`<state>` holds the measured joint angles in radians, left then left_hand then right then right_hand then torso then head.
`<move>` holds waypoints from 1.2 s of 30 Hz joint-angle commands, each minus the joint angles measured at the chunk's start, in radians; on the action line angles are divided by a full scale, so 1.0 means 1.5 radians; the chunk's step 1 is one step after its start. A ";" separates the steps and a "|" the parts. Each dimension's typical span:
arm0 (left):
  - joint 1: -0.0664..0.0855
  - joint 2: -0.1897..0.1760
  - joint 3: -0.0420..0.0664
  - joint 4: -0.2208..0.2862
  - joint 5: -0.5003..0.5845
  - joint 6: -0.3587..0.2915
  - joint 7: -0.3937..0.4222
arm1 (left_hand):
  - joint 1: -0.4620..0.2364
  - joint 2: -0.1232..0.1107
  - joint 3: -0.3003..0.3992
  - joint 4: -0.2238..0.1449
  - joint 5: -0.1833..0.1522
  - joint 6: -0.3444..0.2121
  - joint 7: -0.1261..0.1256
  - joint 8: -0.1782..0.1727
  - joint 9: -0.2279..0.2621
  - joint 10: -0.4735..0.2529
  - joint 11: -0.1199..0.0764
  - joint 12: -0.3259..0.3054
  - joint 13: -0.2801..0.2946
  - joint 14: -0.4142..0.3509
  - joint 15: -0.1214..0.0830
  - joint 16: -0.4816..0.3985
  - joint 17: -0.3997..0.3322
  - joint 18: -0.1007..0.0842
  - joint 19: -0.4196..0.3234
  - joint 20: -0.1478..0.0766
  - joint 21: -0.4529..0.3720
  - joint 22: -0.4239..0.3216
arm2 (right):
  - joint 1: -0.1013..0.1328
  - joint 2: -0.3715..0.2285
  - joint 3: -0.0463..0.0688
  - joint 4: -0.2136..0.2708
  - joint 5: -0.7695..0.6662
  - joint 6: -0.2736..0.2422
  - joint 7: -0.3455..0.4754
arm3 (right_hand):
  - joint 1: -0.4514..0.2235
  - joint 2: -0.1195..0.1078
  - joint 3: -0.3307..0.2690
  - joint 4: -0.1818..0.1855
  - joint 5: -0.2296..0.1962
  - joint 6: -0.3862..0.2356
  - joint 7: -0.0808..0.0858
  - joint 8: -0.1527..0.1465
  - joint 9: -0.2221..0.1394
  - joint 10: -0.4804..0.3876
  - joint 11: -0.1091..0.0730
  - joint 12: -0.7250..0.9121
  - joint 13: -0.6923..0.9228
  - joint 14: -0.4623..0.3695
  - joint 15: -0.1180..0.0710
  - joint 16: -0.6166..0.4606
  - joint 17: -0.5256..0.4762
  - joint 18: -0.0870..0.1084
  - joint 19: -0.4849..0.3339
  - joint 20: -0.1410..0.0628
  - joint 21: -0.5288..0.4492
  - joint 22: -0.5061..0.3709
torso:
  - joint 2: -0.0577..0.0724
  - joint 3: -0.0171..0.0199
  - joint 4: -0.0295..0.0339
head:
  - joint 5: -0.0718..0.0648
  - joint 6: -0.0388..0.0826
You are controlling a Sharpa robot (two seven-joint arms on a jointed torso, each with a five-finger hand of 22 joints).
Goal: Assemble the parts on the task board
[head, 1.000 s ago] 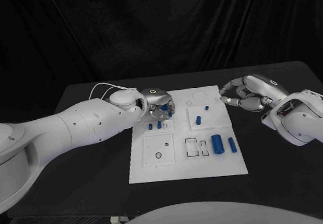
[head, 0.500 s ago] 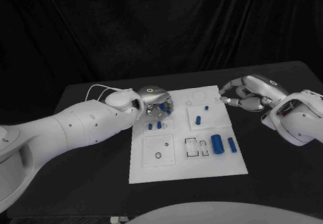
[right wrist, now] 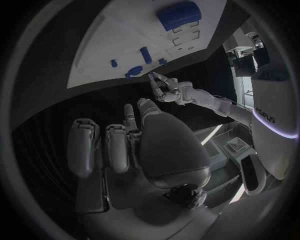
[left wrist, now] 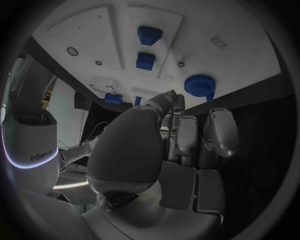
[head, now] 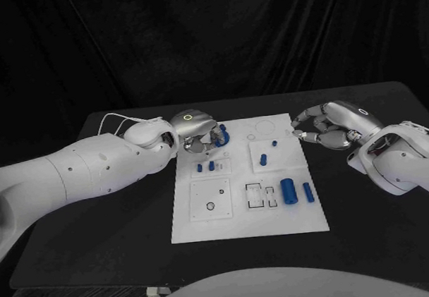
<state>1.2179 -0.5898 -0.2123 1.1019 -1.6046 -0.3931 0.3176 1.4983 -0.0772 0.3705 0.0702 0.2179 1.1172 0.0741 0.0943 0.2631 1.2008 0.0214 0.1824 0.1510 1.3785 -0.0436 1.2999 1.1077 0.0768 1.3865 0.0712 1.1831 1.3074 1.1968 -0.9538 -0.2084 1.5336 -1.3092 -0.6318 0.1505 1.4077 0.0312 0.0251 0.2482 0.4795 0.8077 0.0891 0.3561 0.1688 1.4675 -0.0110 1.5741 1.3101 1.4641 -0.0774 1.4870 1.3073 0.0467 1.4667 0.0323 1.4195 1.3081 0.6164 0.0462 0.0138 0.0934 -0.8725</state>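
The white task board [head: 250, 219] lies mid-table. My left hand [head: 196, 132] hovers over its far left corner and a round blue part [head: 220, 136] lies on the board beyond its fingertips. The left wrist view shows that round part [left wrist: 200, 85] just past the curled fingers [left wrist: 215, 132], near the board's edge [left wrist: 81, 30]. My right hand [head: 330, 127] hangs beside the board's far right edge with its fingers curled in and nothing in them. A pair of small blue parts [head: 206, 168], a short blue peg [head: 263, 159], a thick blue cylinder [head: 289, 189] and a slim blue pin [head: 309, 192] rest on the board.
A square inset plate with a small hole [head: 210, 198] sits at the board's near left, with rectangular slots [head: 260, 194] beside it. A faint ring outline [head: 265, 126] marks the far side. Black table [head: 384, 210] surrounds the board.
My left hand has moved back toward the board's far left corner, leaving the round blue part on the board. My right hand has barely shifted.
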 commanded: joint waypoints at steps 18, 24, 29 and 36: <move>0.004 -0.026 0.000 0.008 0.002 0.101 -0.024 | -0.024 -0.005 0.014 0.005 -0.017 -0.014 0.000 -0.019 -0.011 -0.033 0.001 -0.060 -0.025 -0.016 0.001 -0.018 -0.021 0.008 -0.018 0.000 -0.028 0.097 | -0.005 0.002 0.000 -0.006 -0.001 0.006 -0.009 | 0.005 -0.002 0.002 -0.004 0.003 0.003 0.003 0.003 -0.001 0.069 0.004 -0.002 0.174 0.046 0.004 -0.003 0.032 -0.004 0.029 0.003 -0.003 0.139 | 0.001 0.0000 -0.0002 | 0.002 0.000; 0.004 -0.028 0.000 0.007 0.002 0.105 -0.029 | -0.025 -0.006 0.015 0.005 -0.017 -0.016 0.000 -0.019 -0.012 -0.036 0.002 -0.064 -0.027 -0.017 0.001 -0.018 -0.021 0.008 -0.018 0.001 -0.029 0.097 | -0.005 0.001 0.000 -0.006 -0.001 0.007 -0.010 | 0.005 -0.002 0.002 -0.004 0.003 0.003 0.003 0.003 -0.001 0.069 0.004 -0.002 0.174 0.046 0.004 -0.003 0.032 -0.004 0.029 0.003 -0.003 0.139 | 0.001 0.0003 -0.0003 | 0.003 0.000; 0.004 -0.026 0.000 0.005 0.002 0.110 -0.032 | -0.024 -0.006 0.017 0.004 -0.016 -0.017 0.001 -0.019 -0.012 -0.037 0.002 -0.066 -0.028 -0.018 0.001 -0.019 -0.022 0.008 -0.019 0.001 -0.031 0.097 | -0.005 0.001 0.000 -0.006 -0.001 0.007 -0.010 | 0.005 -0.002 0.002 -0.004 0.003 0.003 0.003 0.003 -0.001 0.069 0.004 -0.002 0.174 0.046 0.004 -0.003 0.032 -0.004 0.029 0.003 -0.003 0.139 | 0.001 0.0004 -0.0006 | 0.003 0.000; 0.003 -0.020 0.000 -0.002 0.002 0.116 -0.034 | -0.023 -0.007 0.018 0.003 -0.016 -0.018 0.001 -0.020 -0.013 -0.037 0.003 -0.067 -0.028 -0.020 0.002 -0.022 -0.025 0.009 -0.021 0.001 -0.035 0.096 | -0.005 0.001 0.000 -0.005 -0.001 0.007 -0.010 | 0.005 -0.002 0.002 -0.004 0.003 0.003 0.003 0.003 -0.001 0.069 0.004 -0.002 0.174 0.046 0.004 -0.003 0.032 -0.004 0.029 0.003 -0.003 0.139 | 0.001 0.0003 -0.0005 | 0.002 0.000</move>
<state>1.2217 -0.6227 -0.2127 1.1001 -1.6041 -0.2366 0.2684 1.4691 -0.0873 0.3896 0.0759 0.1963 1.0965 0.0785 0.0695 0.2430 1.1522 0.0236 0.0878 0.1093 1.3525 -0.0412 1.2723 1.0712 0.0769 1.3611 0.0750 1.1366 1.3073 1.1913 -0.9519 -0.2087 1.5243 -1.3092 -0.6254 0.1482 1.4077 0.0312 0.0278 0.2454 0.4794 0.8077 0.0891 0.3560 0.1679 1.4675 -0.0110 1.5763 1.3099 1.4641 -0.0774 1.4870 1.3073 0.0467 1.4667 0.0323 1.4196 1.3076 0.6175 0.0467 0.0128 0.0969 -0.8725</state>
